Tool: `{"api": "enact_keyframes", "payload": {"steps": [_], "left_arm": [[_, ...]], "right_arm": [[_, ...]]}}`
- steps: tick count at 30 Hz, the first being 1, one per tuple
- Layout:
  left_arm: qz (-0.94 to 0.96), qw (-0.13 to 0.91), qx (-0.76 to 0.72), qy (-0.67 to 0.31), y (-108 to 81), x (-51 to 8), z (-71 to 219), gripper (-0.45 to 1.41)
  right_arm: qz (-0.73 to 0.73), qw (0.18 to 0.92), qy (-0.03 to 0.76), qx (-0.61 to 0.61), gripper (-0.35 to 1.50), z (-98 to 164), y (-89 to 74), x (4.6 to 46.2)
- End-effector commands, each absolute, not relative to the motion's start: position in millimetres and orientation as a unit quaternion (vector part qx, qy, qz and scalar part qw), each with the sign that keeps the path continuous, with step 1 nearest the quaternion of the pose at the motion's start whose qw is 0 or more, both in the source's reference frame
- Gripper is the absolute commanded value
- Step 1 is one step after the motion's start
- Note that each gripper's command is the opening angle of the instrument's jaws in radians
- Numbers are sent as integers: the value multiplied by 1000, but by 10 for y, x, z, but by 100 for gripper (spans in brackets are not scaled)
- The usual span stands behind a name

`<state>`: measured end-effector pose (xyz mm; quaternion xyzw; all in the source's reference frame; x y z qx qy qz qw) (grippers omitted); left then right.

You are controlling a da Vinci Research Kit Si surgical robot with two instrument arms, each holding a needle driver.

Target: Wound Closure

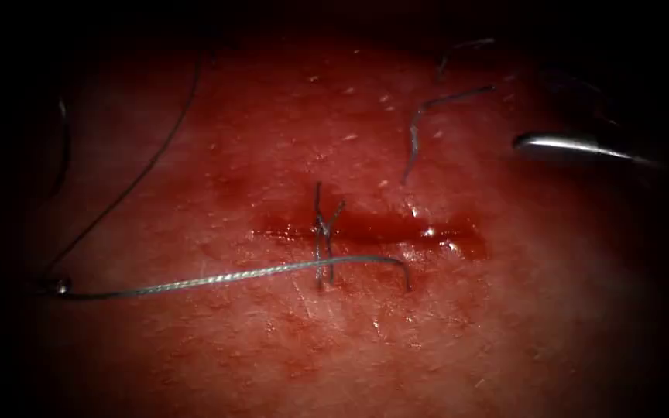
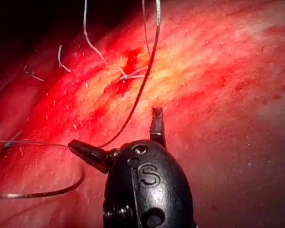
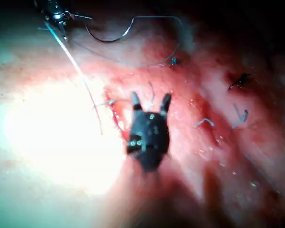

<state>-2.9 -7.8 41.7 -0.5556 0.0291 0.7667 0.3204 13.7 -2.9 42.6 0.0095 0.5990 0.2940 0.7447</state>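
The red, wet pork tissue carries a short dark cut running left to right, with red fluid pooled at its right end. One knotted stitch of grey thread crosses the cut near its left end, its short tails standing up above it. A long braided grey thread leaves the tissue just below the cut, arches over and runs across the stitch far out to the left of the cut. A thinner dark strand climbs from that left end toward the top of the endoscope view. A loose cut piece of grey thread lies on the tissue above the right part of the cut.

The right arm's silver tool hovers at the right edge of the endoscope view, well apart from the cut; in the right wrist view its black-bodied jaws stand parted and hold nothing. The left arm's tool has its two dark jaws spread wide, empty, with a strand of thread passing between them untouched. The thin curved steel needle lies on the tissue away from the cut, free of both tools; whether its tip is in the tissue cannot be told.
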Motion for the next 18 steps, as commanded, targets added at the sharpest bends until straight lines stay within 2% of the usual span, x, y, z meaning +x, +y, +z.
{"api": "enact_keyframes", "payload": {"steps": [1,5,16,18], "left_arm": [[772,306,-557,28,-84,-37,415,101],[780,273,-562,24,-102,-51,389,101],[815,220,-534,45,-109,-48,386,83],[819,221,-527,53,-107,-49,395,74]], "right_arm": [[294,745,599,8,148,438,-36,141],[290,747,598,6,148,446,-42,141],[289,748,598,6,148,446,-46,144],[289,748,598,5,148,446,-47,145]]}}
